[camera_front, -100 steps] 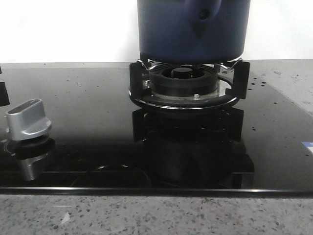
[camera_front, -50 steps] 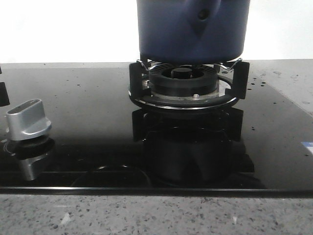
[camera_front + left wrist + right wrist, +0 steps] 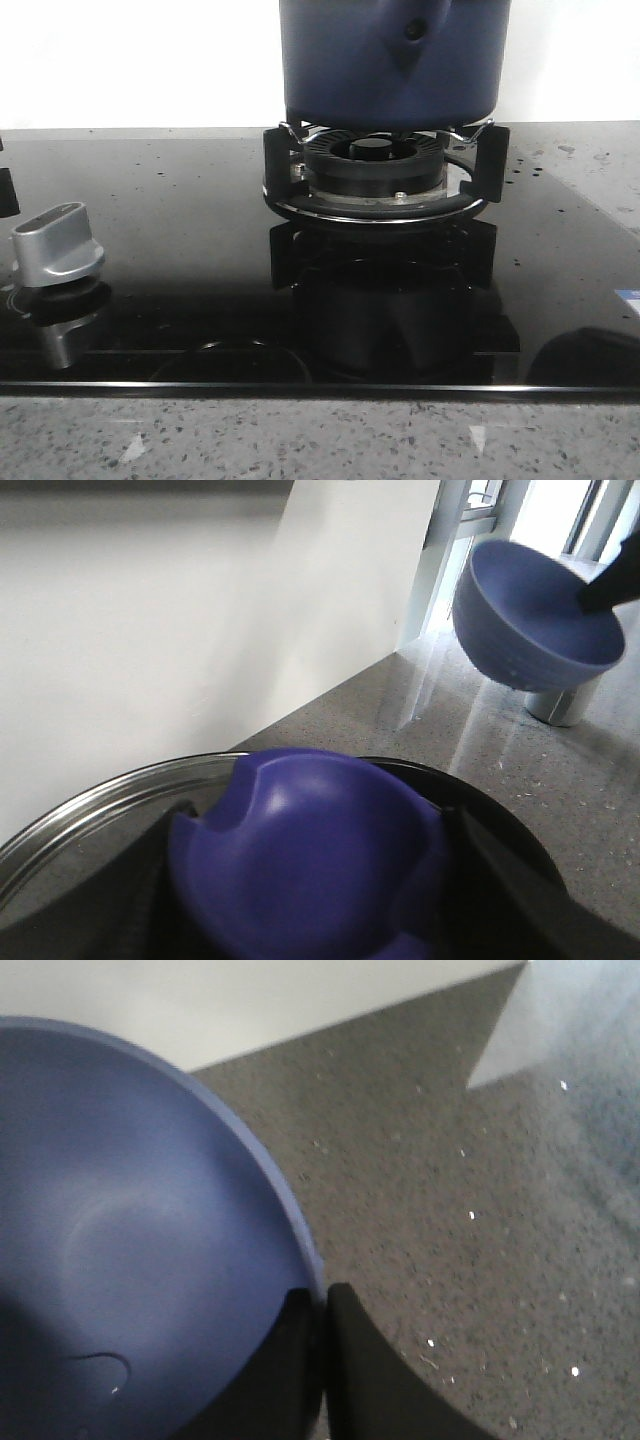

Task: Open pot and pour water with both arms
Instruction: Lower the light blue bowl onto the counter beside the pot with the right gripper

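Starting with the front view: neither arm is visible. The pot (image 3: 395,60) sits on the black burner grate (image 3: 385,185), its upper part cut off by the frame edge. The handle mount, with its dark round hole, faces the camera. A silver control knob (image 3: 57,245) stands on the glossy black cooktop (image 3: 180,290), well apart from the burner.

Left wrist view: the left gripper (image 3: 310,880) is angled down over a glass lid (image 3: 90,810) with a metal rim. A blue lid knob (image 3: 310,865) fills the space between the dark fingers (image 3: 500,880), which flank it on both sides and appear to clasp it. Finger contact is blurred and partly cut off by the frame edge. Ahead of the gripper, a blue bowl (image 3: 535,615) hangs tilted above the speckled countertop (image 3: 450,750).

Right wrist view: the right gripper (image 3: 325,1320) is pinched onto the rim of the blue bowl (image 3: 130,1250), one dark finger inside the rim and one outside. The bowl's far side is out of frame.
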